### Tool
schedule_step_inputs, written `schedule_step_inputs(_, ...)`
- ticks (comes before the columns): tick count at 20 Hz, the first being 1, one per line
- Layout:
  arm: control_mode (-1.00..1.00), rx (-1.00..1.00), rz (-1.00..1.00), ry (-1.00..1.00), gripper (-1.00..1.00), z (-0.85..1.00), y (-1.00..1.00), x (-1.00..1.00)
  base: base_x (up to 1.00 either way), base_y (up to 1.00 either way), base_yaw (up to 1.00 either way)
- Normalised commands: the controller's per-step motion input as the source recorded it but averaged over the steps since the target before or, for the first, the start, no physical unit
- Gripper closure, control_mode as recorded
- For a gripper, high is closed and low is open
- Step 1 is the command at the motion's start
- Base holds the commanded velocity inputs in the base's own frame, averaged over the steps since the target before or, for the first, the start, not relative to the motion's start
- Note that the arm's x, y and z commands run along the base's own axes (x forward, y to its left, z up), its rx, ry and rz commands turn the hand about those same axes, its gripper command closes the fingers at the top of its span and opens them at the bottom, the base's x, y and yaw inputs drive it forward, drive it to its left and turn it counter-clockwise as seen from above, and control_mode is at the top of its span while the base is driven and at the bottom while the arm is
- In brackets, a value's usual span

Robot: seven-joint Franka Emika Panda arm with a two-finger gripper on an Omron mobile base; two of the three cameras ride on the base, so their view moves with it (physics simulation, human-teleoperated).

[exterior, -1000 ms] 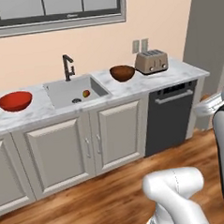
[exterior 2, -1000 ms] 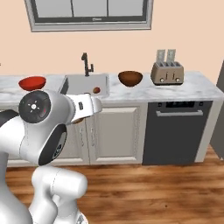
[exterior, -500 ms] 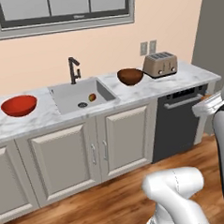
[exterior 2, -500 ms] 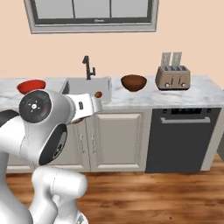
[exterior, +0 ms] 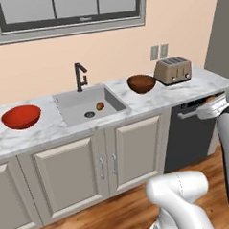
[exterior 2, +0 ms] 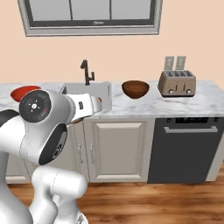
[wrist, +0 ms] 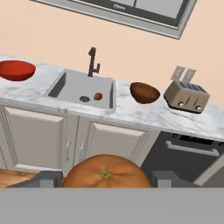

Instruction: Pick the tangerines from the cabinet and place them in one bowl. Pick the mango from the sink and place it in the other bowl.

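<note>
Gripping a tangerine (wrist: pixel 105 171) between my fingers (wrist: pixel 46 178), which are clamped on either side of it, I hold it at six o'clock in the hand view, well back from the counter (wrist: pixel 144 114). The mango (wrist: pixel 98 96) lies in the sink (wrist: pixel 74 89) just beside the drain, near twelve o'clock from the fruit I carry. The red bowl (wrist: pixel 15 70) sits at ten o'clock and the brown bowl (wrist: pixel 145 92) at one o'clock, beside the toaster (wrist: pixel 187 98).

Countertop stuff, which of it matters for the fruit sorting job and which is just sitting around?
Job:
tangerine between the fingers
red bowl
brown bowl
mango in the sink

Just there:
toaster
faucet
dishwasher
window
</note>
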Motion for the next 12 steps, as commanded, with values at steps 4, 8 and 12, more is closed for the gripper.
schedule_step_inputs(4, 1.0, 0.0, 0.0, 0.0, 1.0, 0.0, 0.0, 0.0, 0.49, 0.19, 0.0)
schedule_step_inputs(8, 1.0, 0.0, 0.0, 0.0, 1.0, 0.0, 0.0, 0.0, 0.48, 0.23, 0.0)
schedule_step_inputs(12, 1.0, 0.0, 0.0, 0.0, 1.0, 0.0, 0.0, 0.0, 0.46, 0.26, 0.0)
